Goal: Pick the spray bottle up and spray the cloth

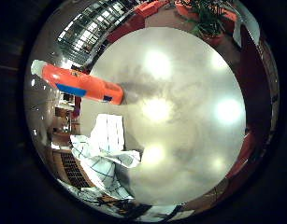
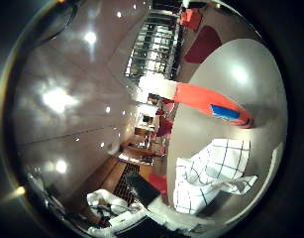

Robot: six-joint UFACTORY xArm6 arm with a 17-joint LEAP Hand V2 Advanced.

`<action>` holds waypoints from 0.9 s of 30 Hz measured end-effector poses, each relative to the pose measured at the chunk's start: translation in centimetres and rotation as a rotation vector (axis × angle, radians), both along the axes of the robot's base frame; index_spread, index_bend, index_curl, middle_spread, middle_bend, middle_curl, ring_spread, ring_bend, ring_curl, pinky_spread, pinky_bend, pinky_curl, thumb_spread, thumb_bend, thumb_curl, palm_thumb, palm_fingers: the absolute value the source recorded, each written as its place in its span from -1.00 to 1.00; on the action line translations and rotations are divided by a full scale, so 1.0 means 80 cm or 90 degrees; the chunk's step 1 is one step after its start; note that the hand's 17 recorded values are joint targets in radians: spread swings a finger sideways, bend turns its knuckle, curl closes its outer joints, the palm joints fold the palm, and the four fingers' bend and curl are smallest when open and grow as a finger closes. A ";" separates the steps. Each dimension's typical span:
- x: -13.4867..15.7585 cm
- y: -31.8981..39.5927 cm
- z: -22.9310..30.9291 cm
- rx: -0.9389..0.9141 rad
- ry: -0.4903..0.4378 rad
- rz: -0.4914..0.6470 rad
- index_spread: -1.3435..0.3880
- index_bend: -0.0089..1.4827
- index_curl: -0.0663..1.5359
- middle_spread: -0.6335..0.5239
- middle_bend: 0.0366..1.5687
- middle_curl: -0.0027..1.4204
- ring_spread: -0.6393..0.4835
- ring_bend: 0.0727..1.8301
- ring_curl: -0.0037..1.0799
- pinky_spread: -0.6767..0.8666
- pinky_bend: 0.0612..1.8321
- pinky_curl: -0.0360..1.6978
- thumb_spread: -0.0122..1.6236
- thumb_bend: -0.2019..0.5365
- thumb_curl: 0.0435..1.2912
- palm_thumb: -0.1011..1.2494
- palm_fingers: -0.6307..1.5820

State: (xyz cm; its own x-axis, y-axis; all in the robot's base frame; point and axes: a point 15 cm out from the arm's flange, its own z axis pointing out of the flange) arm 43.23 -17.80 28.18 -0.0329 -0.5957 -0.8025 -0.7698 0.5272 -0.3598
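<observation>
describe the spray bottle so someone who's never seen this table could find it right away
On the round pale table, near its edge, stands the spray bottle beside a crumpled white checked cloth. It is bright orange with a blue label and a white top.

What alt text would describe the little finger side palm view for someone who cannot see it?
An orange spray bottle with a blue label and white top stands on a round, glossy grey table. A crumpled white cloth with dark grid lines lies on the table beside it, apart from the bottle.

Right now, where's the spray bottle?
The spray bottle stands on the round table near its edge, just beside the checked cloth, apart from it. Both palm views show it.
</observation>
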 end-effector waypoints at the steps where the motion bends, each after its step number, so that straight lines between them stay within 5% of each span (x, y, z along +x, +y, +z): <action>1: 0.003 0.001 0.000 -0.001 -0.002 -0.001 0.36 -0.78 -0.60 0.54 -0.80 -0.57 0.64 -0.72 -0.52 0.43 -0.57 -0.58 0.10 -0.54 -0.59 -0.33 -0.43; 27: 0.084 0.095 -0.025 -0.003 -0.006 0.027 0.41 -0.80 -0.61 0.52 -0.73 -0.53 0.64 -0.49 -0.47 0.52 -0.42 -0.59 0.15 -0.50 -0.57 -0.15 -0.21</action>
